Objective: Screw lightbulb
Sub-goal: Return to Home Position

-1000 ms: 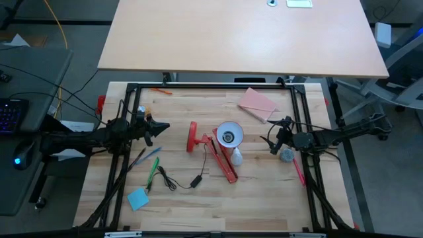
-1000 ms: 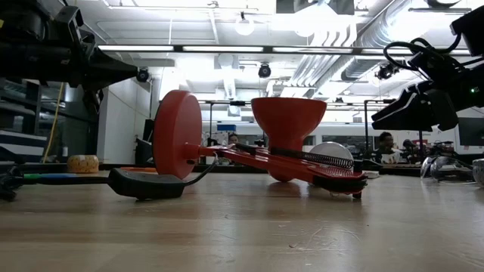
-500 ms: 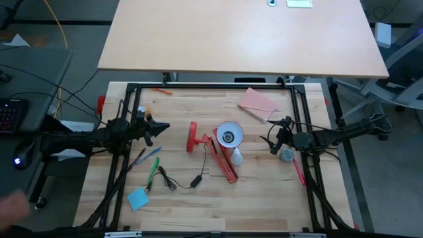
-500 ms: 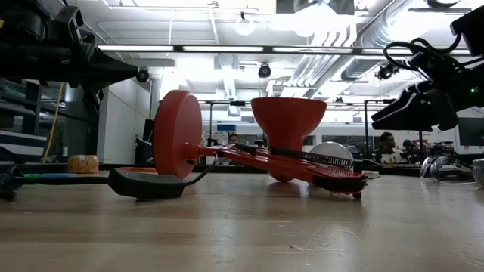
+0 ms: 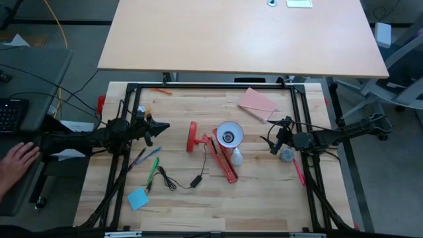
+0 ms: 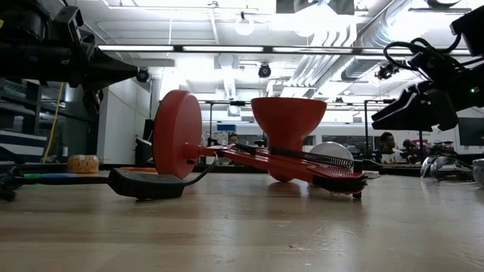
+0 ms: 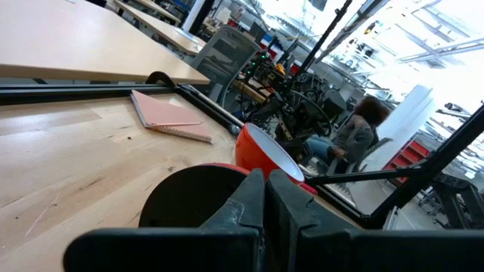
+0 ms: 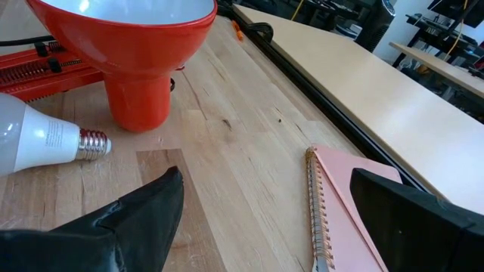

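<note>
The red desk lamp (image 5: 215, 149) lies on its side mid-table, its round base (image 5: 192, 136) on edge and its shade (image 5: 229, 134) showing its white inside. The white lightbulb (image 5: 236, 157) lies on its side on the table beside the shade; in the right wrist view the bulb (image 8: 34, 142) shows its silvery screw base (image 8: 94, 142). My left gripper (image 5: 163, 125) is shut and empty, above the table left of the lamp base (image 7: 189, 200). My right gripper (image 5: 271, 143) is open and empty, right of the bulb, fingers pointing toward it.
A pink spiral notebook (image 5: 257, 104) lies far right. A small grey round object (image 5: 286, 155) and a red pen (image 5: 299, 173) lie below my right arm. The lamp's black cord and switch (image 5: 196, 180), a green pen (image 5: 153, 170) and a blue pad (image 5: 137, 198) lie near left. A person's hand (image 5: 16, 162) rests beyond the table's left.
A person's hand has come into the high view at the left, beyond the table, and settled near the keyboard. Both arms, the lamp and the bulb have kept still.
</note>
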